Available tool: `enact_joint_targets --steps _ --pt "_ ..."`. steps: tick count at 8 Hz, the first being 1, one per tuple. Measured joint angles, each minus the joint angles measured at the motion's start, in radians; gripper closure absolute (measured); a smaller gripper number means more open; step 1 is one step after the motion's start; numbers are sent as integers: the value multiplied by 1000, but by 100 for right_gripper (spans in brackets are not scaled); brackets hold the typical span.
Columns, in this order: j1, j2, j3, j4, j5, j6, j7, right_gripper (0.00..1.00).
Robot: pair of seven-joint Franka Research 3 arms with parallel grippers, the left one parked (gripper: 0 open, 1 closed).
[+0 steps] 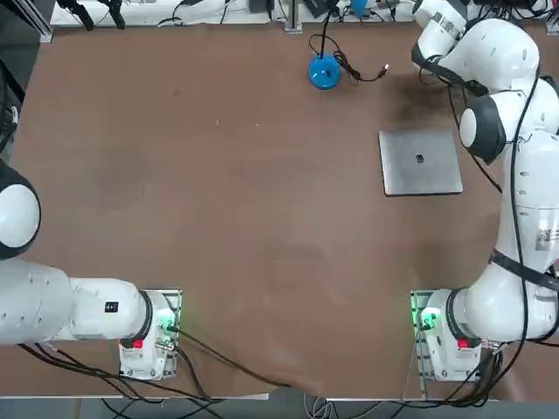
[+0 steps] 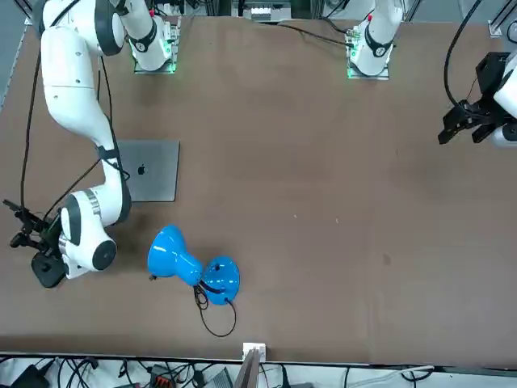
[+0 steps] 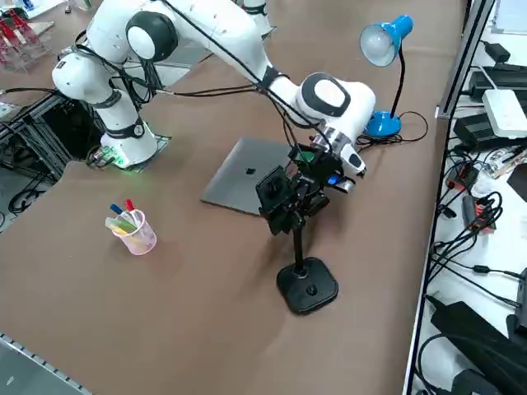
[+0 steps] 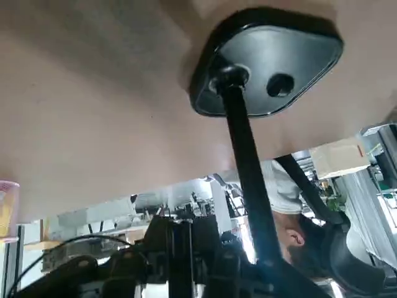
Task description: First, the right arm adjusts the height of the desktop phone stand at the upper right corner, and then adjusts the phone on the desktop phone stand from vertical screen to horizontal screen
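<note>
Seeing R gripper (image 4: 182,225) nearest wrist cam, closed narrow; can't tell if pinching anything. Bending R arm (image 3: 235,37) over table (image 3: 189,304), w/ gripper hovering at top of blk phone stand (image 3: 307,285), standing upright on R side of table, near silver slab (image 3: 247,174). Not making out phone for sure. Showing pen cup (image 3: 138,234) nearer arm base, blue lamp (image 3: 383,124) beyond slab, person (image 4: 288,230) in bkgd.

The right arm (image 1: 524,201) is reaching forward from its green-lit base, bending at its joints and angling its wrist (image 3: 333,140) down toward the counter (image 3: 206,304). Below the wrist, the right gripper's (image 4: 181,226) fingers are closing together, standing side by side.
</note>
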Motion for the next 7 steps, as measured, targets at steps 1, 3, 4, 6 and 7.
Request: enact_joint_targets --steps 1,3,4,6,7 --pt "-2 0 0 20 21 7 0 83" --pt "-7 0 10 52 60 10 -1 83" --pt "-10 0 13 62 77 10 -2 83" --pt "-16 0 13 83 124 9 -3 83" --pt "-19 -1 13 95 156 6 -6 83"
